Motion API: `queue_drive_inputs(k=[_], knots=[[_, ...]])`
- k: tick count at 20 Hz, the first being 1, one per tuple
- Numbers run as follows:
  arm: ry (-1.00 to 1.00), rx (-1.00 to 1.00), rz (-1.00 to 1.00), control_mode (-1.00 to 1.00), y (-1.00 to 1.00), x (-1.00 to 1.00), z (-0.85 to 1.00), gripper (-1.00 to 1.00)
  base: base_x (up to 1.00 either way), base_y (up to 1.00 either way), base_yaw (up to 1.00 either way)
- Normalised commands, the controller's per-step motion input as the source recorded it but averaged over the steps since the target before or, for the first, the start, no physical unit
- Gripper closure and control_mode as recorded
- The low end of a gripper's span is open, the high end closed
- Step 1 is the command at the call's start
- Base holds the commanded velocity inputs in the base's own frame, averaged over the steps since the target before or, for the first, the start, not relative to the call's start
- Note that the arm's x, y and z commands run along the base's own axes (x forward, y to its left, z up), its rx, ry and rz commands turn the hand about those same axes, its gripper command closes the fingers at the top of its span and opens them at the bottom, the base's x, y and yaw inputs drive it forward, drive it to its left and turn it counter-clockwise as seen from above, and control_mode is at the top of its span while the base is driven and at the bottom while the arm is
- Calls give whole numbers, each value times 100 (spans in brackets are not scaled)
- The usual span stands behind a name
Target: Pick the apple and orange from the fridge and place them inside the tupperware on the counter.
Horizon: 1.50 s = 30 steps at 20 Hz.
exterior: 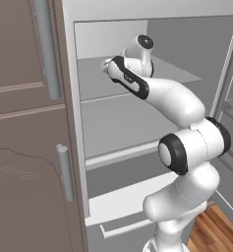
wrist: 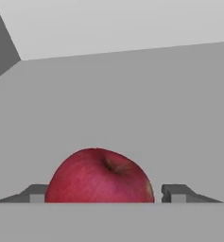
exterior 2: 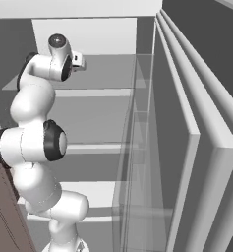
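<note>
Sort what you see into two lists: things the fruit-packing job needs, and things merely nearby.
Needed: glossy round red apple; tall light-grey fridge with white shelves; robot gripper, its jaws either side of the apple.

Merely nearby: mauve-brown cabinet with silver handles; wooden floor.

A rendered home kitchen is showing here: an open fridge point(exterior: 137, 128) with white shelves is standing beside mauve-brown cabinets point(exterior: 24, 147) with silver handles, over wooden flooring point(exterior: 214, 229).
</note>
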Motion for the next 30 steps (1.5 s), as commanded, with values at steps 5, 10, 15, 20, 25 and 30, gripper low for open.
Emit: queue_drive_inputs(k=[5, 10, 15, 20, 25, 30], knots=[[1, 0, -5, -100, 10, -29, -67, 100, 0, 0, 0], [-1, -1, -8, -100, 5, -83, -75, 100, 0, 0, 0], [-18, 0, -9, -100, -22, -100, -2, 100, 0, 0, 0], [-16, 1, -2, -100, -65, -100, 25, 100, 0, 0, 0], [-7, 1, -2, -100, -70, -100, 40, 100, 0, 0, 0], [0, 0, -3, -100, -31, -100, 36, 100, 0, 0, 0]])
